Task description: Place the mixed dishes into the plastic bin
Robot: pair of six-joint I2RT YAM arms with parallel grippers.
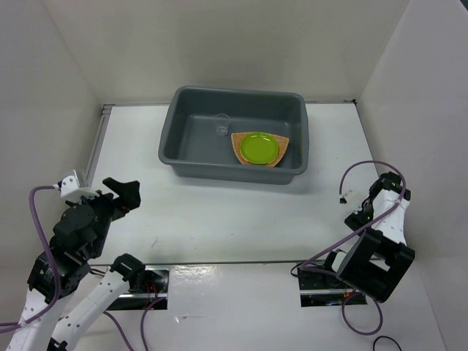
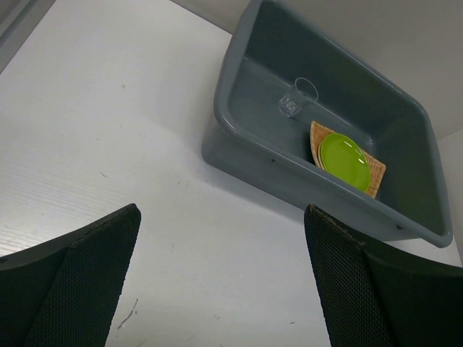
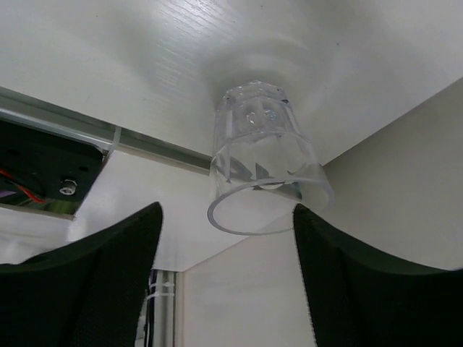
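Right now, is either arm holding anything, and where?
The left fingers are apart and empty. A clear cup shows between the right fingers, rim by one finger; a grip cannot be told.

1. White surface [image 1: 219, 212], matte; glossy patch [image 1: 234, 274] along the near edge.
2. Small dark scuff [image 1: 153, 240], left of centre on the near side.
3. Metal rail [image 1: 97, 142] on the surface's left edge, far half.
4. Plain white walls: far wall [image 1: 241, 44], left wall [image 1: 36, 110], right wall [image 1: 428, 102].
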